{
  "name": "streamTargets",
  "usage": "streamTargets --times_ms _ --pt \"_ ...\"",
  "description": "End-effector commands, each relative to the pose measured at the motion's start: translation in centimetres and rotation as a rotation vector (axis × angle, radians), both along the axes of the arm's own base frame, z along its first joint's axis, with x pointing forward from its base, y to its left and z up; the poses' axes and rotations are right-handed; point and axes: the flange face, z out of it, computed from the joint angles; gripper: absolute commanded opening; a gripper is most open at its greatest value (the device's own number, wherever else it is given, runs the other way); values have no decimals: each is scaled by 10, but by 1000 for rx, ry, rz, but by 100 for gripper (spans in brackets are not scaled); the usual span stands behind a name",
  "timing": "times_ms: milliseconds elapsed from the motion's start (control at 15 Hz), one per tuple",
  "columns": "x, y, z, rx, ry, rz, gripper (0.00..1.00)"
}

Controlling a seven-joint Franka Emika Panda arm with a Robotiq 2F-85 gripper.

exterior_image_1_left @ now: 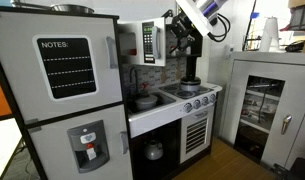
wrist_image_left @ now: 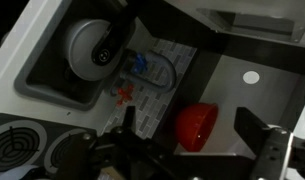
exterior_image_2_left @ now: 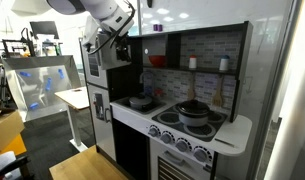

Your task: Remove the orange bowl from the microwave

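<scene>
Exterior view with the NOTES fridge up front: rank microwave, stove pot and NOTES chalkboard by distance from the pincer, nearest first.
1. microwave: right beside the pincer, at the same height.
2. pot: on the stove, below the pincer.
3. NOTES chalkboard: on the fridge door, beyond the microwave.

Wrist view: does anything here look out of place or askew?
The orange bowl appears upright, with its opening facing up and resting on its base. It lies inside the microwave. Nothing looks spilled or broken.
</scene>
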Motion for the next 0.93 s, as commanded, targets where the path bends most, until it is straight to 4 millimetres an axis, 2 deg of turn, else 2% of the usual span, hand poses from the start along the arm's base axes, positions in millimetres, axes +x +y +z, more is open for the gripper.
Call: streamTargets --times_ms 0,467,533,667,867 --pt "23 -7 2 -27 -51 -8 100" --pt "68 -17 -6 -35 -114 2 100" --pt "56 -11 -7 -36 -81 5 100" --pt "65 -14 -9 -41 -90 4 100" --pt "66 -14 -8 -41 -93 3 100"
